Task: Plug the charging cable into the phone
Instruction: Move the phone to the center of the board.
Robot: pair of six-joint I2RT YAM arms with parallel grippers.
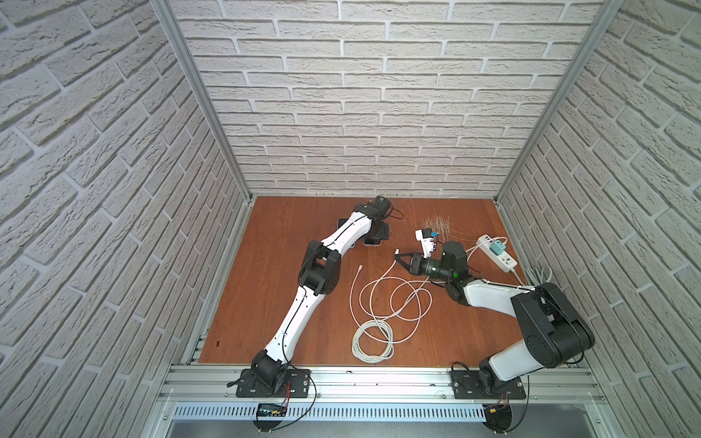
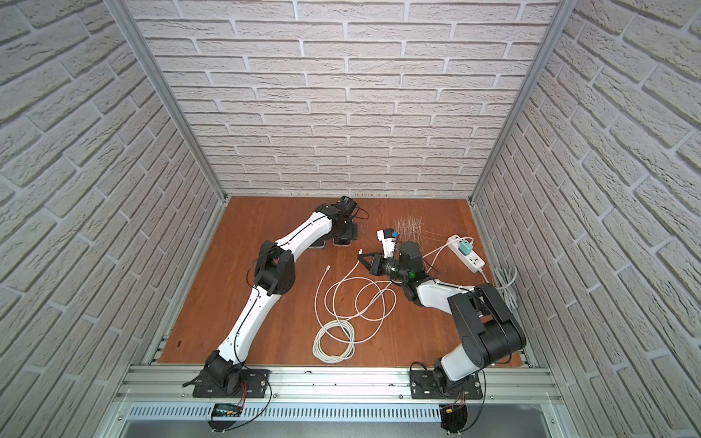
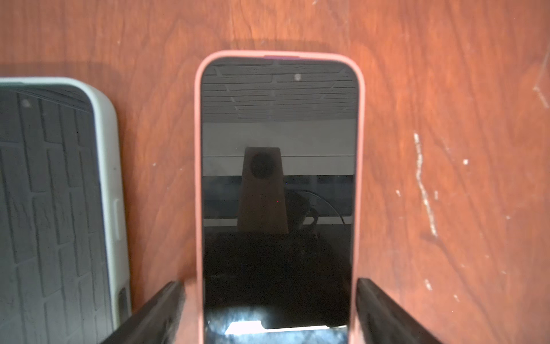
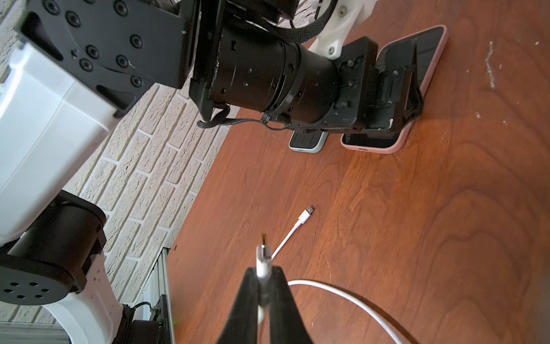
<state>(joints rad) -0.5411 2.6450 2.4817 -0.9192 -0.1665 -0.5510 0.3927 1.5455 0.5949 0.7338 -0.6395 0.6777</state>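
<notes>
The left hand [image 3: 269, 284] is spread wide over the phone [image 3: 276, 178], a pink-cased handset lying screen up on the counter [image 3: 446, 119]. Its black fingers [image 3: 384, 309] flank the phone's long edges at the bottom of the wrist frame. One finger is right at the case and the other just beside it with a sliver of gap, so nothing is clamped. In a top view the phone [image 1: 373, 243] sits at the upper middle of the wood, mostly hidden under that hand. A second phone [image 3: 59, 208], in a pale green case, lies just beside it and parallel, without touching.

The right hand [image 4: 263, 272] is pinched closed on the white plug [image 4: 263, 256] of the charging cable [image 4: 351, 297]. The metal tip pokes out past the fingertips, above the counter and well apart from the phone. A loose connector [image 4: 308, 212] lies flat on the wood between the two hands. In a top view a white coil [image 1: 373, 341] rests at lower centre. A power strip [image 1: 506, 261] with a teal charger [image 1: 496, 249] plugged in sits at the right edge.
</notes>
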